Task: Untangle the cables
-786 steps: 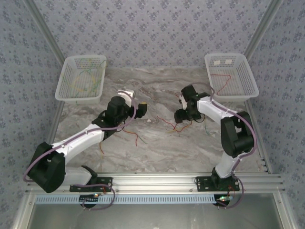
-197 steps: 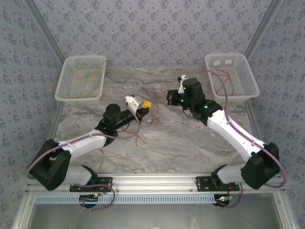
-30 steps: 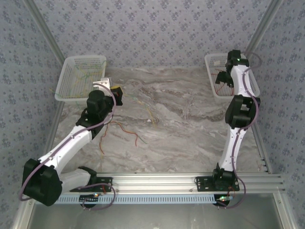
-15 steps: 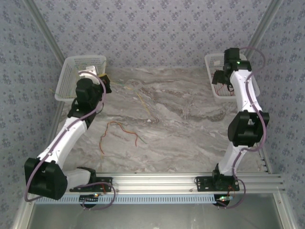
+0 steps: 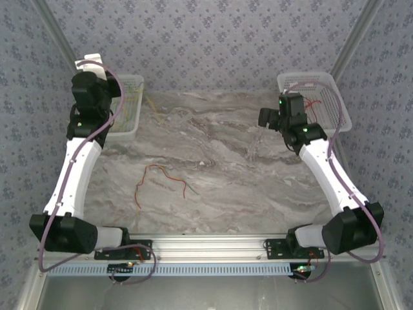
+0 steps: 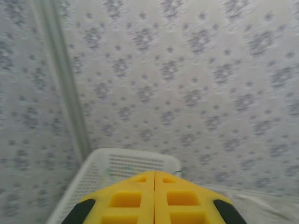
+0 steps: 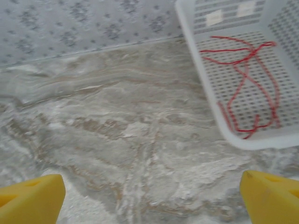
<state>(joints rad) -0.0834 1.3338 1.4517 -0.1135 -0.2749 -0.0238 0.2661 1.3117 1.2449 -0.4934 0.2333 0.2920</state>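
Top external view: loose cables (image 5: 161,175) lie on the counter (image 5: 258,187); red cables (image 7: 243,79) rest in the right basket (image 7: 198,65); left gripper (image 6: 154,182) clenched by the left basket (image 6: 126,163), right gripper (image 7: 154,196) spread open

I work in a robotics lab cell. My left arm (image 5: 74,171) and right arm (image 5: 329,177) are bolted to an aluminium rail (image 5: 213,244) at the near edge of a marble-patterned desk (image 5: 245,187). Slotted aluminium posts (image 5: 353,35) rise at the corners, and grey-blue patterned panels (image 5: 213,39) close in the back and sides. White plastic baskets, left basket (image 5: 126,132) and right basket (image 5: 303,76), sit at the far corners like sorting bins.
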